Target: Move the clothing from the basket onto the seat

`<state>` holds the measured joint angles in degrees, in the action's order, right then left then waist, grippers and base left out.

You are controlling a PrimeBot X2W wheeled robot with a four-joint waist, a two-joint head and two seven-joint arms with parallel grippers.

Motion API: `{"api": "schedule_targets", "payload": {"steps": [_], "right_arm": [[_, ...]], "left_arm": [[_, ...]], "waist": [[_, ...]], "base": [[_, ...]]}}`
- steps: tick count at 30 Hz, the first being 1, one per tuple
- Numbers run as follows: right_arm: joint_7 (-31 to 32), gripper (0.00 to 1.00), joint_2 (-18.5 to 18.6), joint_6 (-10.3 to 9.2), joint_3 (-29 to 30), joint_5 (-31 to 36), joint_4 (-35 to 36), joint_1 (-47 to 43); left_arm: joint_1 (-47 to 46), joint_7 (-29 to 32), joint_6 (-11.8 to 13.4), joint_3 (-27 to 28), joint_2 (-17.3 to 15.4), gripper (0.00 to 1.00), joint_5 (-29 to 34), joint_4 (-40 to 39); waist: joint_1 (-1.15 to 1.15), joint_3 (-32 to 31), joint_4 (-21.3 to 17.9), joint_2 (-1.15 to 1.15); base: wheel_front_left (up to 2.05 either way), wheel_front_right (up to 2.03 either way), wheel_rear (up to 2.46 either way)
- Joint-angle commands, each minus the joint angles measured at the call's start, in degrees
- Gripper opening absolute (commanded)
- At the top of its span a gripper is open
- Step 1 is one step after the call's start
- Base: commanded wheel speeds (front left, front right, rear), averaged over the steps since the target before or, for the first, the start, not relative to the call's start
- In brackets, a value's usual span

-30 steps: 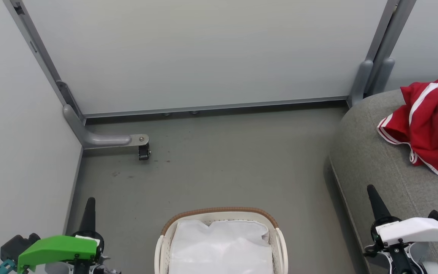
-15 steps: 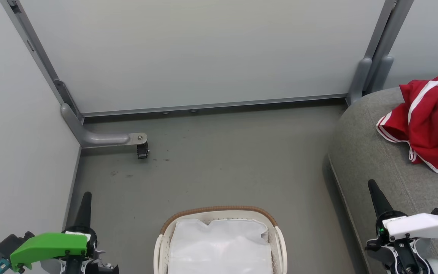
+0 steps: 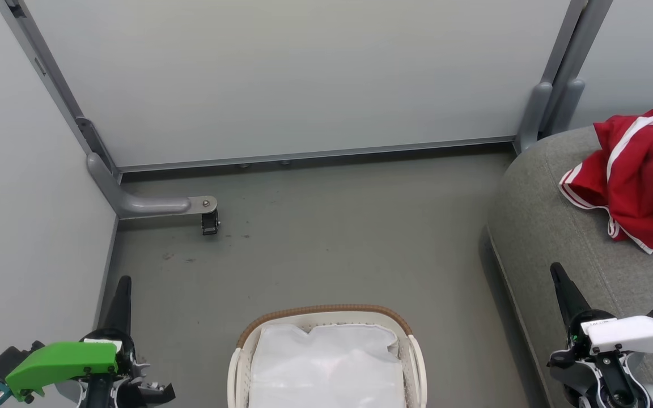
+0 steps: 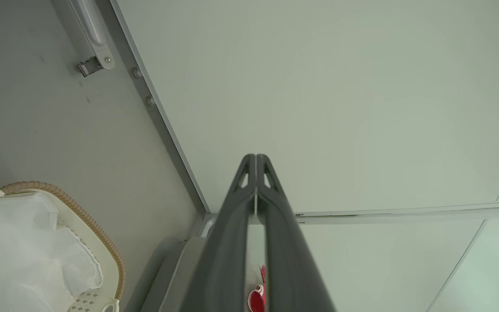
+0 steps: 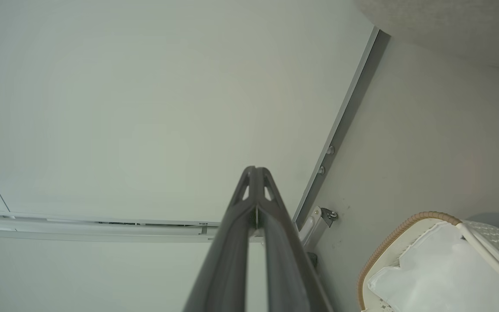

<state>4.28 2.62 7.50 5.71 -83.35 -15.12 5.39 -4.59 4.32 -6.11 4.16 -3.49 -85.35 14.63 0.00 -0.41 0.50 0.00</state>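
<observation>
Red clothing (image 3: 641,175) with white stripes lies crumpled on the grey seat (image 3: 553,238) at the right. A sliver of the same clothing (image 4: 258,294) shows between the fingers in the left wrist view. The white basket (image 3: 326,317) with its brown rim stands on the floor at bottom centre, holding only its white liner (image 3: 326,368). My left gripper (image 3: 124,281) is shut and empty at lower left, beside the basket. My right gripper (image 3: 555,267) is shut and empty at lower right, over the seat's front edge. Each wrist view shows its own gripper, left (image 4: 256,157) and right (image 5: 254,169), with the tips pressed together.
Pale partition walls close in the back and left. A grey metal foot with a small caster (image 3: 209,222) juts onto the floor at back left. Grey posts (image 3: 553,102) stand in the back right corner. Open grey floor (image 3: 332,238) lies between basket, wall and seat.
The whole head view has shifted slightly, so the camera has moved. Both grippers have eased a little higher and outward in it, still shut. Clothing and basket lie as before.
</observation>
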Motion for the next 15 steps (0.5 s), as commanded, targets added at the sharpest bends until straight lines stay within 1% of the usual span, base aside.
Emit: {"api": "schedule_targets", "payload": {"steps": [1,15], "right_arm": [[0.42,0.0,0.35,-0.01,0.29,-1.34,0.54,0.92],[1.83,0.0,0.39,-0.02,0.75,-7.02,1.06,1.1]], "left_arm": [[-1.25,0.33,-0.5,0.57,0.02,0.0,-0.99,-0.45],[-1.89,1.79,-1.25,2.11,0.48,0.0,-5.47,-0.59]], "waist": [[0.0,0.04,-0.04,0.0],[0.0,0.41,-0.35,0.0]], "base": [[0.0,0.0,0.0],[0.0,0.0,0.0]]}}
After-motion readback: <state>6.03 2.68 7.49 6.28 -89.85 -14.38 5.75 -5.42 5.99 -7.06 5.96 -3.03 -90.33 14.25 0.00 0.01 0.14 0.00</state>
